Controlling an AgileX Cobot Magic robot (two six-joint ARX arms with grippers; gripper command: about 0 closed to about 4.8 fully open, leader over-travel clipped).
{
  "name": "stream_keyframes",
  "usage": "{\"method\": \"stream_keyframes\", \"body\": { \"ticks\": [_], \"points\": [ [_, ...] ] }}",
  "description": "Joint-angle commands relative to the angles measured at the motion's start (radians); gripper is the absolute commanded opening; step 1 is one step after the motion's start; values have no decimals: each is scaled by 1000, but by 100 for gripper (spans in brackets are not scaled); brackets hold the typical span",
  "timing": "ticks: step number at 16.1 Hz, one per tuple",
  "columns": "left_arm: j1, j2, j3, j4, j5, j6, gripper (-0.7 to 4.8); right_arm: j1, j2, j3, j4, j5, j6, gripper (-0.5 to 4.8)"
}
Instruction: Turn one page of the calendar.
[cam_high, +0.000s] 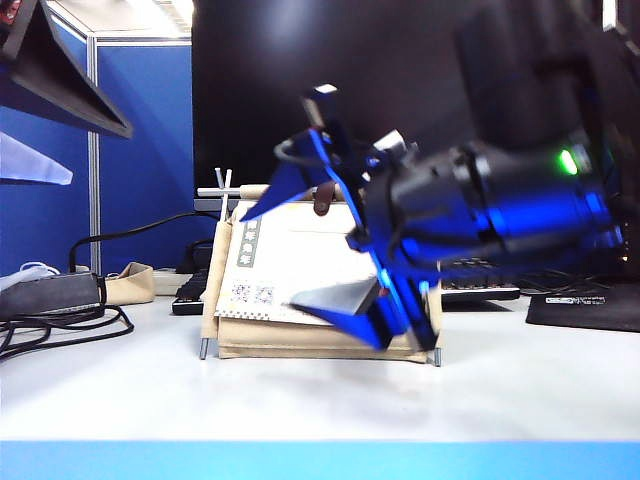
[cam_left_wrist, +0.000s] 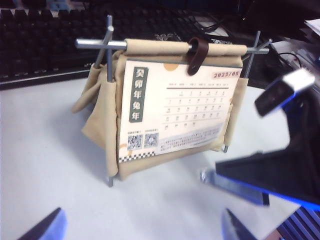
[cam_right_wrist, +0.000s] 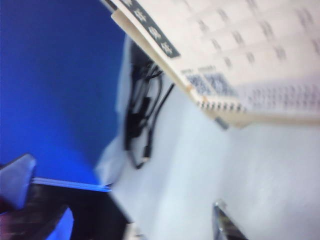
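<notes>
The calendar (cam_high: 235, 340), a beige fabric pouch on thin metal rods with a brown strap (cam_left_wrist: 196, 50), stands upright mid-table. Its front page (cam_left_wrist: 175, 107) is white, marked "2023/05" in red, with a grey vertical label and two QR codes. My right gripper (cam_high: 268, 257) hovers just in front of the page, open, fingers (cam_left_wrist: 240, 185) spread with nothing between them. In the right wrist view the page (cam_right_wrist: 250, 55) lies close beyond the open right gripper (cam_right_wrist: 142, 225). My left gripper (cam_left_wrist: 142, 227) is open, well back from the calendar and above the bare table.
A black keyboard (cam_left_wrist: 50, 40) lies behind the calendar. Black cables (cam_high: 60, 320) and a small beige pouch (cam_high: 130, 283) sit at the left by a blue partition (cam_high: 140, 130). A black mat (cam_high: 590, 310) is at the right. The table's blue front edge (cam_high: 320, 460) runs along the near side.
</notes>
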Motion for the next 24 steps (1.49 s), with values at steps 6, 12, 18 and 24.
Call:
{"method": "stream_keyframes", "body": {
  "ticks": [6,12,18,24],
  "points": [
    [0,-2,4,-5,-2,6,405,-42,-87,112,-372,154,126,338],
    [0,-2,4,-2,0,5,405,-75,-80,144,-437,169,187,371],
    [-1,-2,4,-7,28,-21,405,-65,-53,148,-484,178,223,385],
    [-1,-3,4,-19,50,-22,405,-66,1,148,-428,209,286,402]
  ]
}}
